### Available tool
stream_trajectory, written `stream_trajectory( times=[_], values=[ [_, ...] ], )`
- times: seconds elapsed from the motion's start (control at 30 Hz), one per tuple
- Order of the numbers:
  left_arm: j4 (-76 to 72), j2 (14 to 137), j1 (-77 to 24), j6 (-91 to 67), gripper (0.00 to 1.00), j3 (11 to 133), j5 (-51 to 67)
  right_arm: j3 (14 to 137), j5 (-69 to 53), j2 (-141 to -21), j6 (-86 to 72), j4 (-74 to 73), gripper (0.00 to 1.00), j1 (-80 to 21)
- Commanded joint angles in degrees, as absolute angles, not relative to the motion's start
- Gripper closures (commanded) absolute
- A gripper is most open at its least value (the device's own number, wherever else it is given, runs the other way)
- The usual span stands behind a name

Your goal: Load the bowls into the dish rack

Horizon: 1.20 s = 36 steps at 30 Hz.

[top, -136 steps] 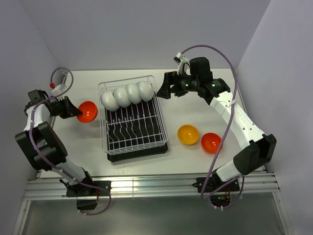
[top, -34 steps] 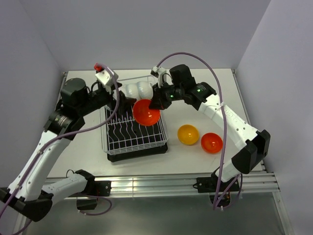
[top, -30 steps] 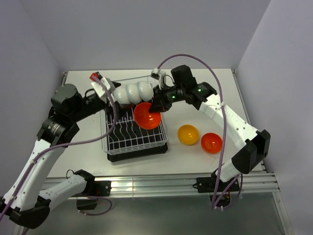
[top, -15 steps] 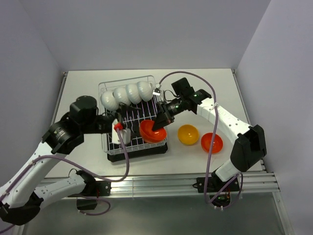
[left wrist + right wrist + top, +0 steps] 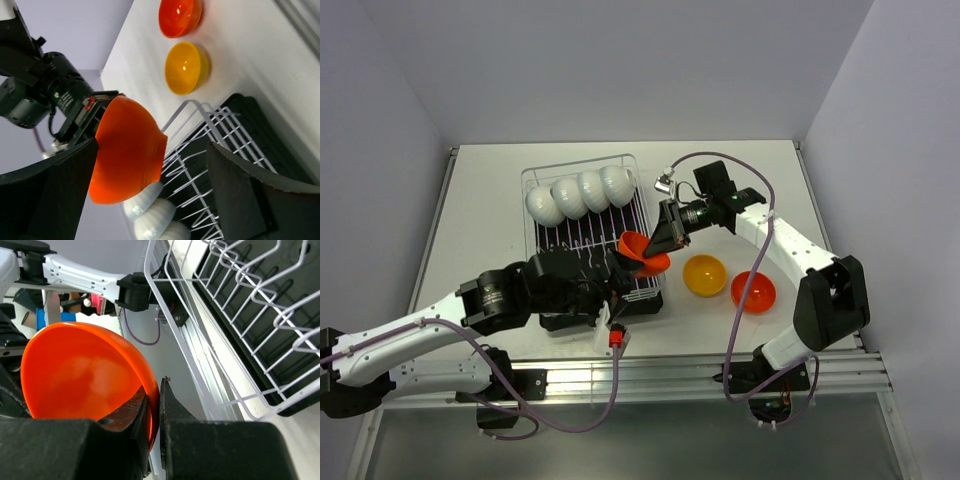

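My right gripper is shut on the rim of a red-orange bowl, one finger inside and one outside. It holds that bowl tilted over the right front edge of the dish rack. Several white bowls stand on edge along the rack's back. My left gripper is open and holds nothing. It sits high at the rack's front right and looks across at the held bowl. A yellow-orange bowl and another red-orange bowl rest on the table to the right.
The left arm reaches high above the table's near edge in front of the rack. The right arm arches over the two loose bowls. Walls close the table in at the back and on both sides.
The right gripper has taken the red-orange bowl from the left gripper. The left arm has swung from the rack's left side up and across to its front.
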<state>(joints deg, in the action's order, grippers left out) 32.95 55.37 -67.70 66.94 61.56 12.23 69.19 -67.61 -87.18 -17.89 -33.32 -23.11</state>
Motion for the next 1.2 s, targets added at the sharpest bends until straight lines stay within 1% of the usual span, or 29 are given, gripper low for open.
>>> stream_trajectory(
  times=[0.0,0.2,0.37,0.47,0.5,0.53,0.57,0.6,0.67,0.8,0.83,0.97,1.03,1.07,1.13,1.17],
  values=[
    [25.8,54.8,-69.2,71.4,0.05,60.1,5.4,67.4,-70.4,-84.2,-20.6,-30.7,1.00,-23.5],
    [23.6,55.5,-70.0,73.9,0.04,58.4,2.2,66.9,-68.8,-84.0,-19.7,-31.6,1.00,-24.4],
    [25.8,56.4,-70.1,75.1,0.06,58.2,1.8,67.5,-68.6,-83.5,-19.6,-32.2,1.00,-25.1],
    [27.6,57.6,-70.1,74.4,0.11,58.8,1.5,67.4,-68.3,-83.1,-19.4,-32.3,1.00,-25.5],
    [27.7,57.7,-70.1,74.4,0.15,58.7,1.4,67.3,-68.3,-83.0,-19.3,-32.3,1.00,-25.6],
    [27.6,57.8,-70.1,74.4,0.18,58.6,1.3,67.2,-68.4,-82.9,-19.4,-32.2,1.00,-25.7],
    [27.6,57.8,-70.0,74.4,0.25,58.5,1.2,67.1,-68.4,-82.9,-19.5,-32.1,1.00,-25.8],
    [27.7,58.1,-70.1,74.8,0.28,58.5,1.2,67.2,-68.5,-82.9,-19.5,-32.1,1.00,-25.8],
    [28.1,58.4,-70.0,75.3,0.32,58.4,0.6,67.7,-68.6,-82.9,-19.2,-32.6,1.00,-26.0],
    [27.1,58.4,-70.1,76.5,0.36,57.5,0.3,67.2,-68.5,-82.5,-19.4,-32.2,1.00,-26.6],
    [27.1,58.4,-70.1,76.7,0.36,57.0,0.3,66.7,-68.6,-82.4,-20.2,-31.8,1.00,-26.7],
    [26.6,57.8,-70.1,78.5,0.20,55.7,0.3,66.7,-68.6,-82.2,-20.0,-31.8,1.00,-27.0],
    [26.9,57.8,-70.1,78.7,0.20,55.6,0.3,66.6,-68.4,-82.1,-20.0,-31.9,1.00,-27.1],
    [26.9,58.0,-70.1,79.1,0.23,55.5,-1.9,66.5,-68.3,-82.0,-20.0,-31.9,1.00,-27.1],
    [26.6,58.2,-70.1,79.5,0.27,55.5,-2.6,66.2,-68.3,-82.0,-20.2,-31.6,1.00,-27.1],
    [26.5,58.2,-70.0,79.8,0.32,55.4,-2.8,66.2,-68.3,-82.0,-20.3,-31.6,1.00,-27.1]
  ],
)
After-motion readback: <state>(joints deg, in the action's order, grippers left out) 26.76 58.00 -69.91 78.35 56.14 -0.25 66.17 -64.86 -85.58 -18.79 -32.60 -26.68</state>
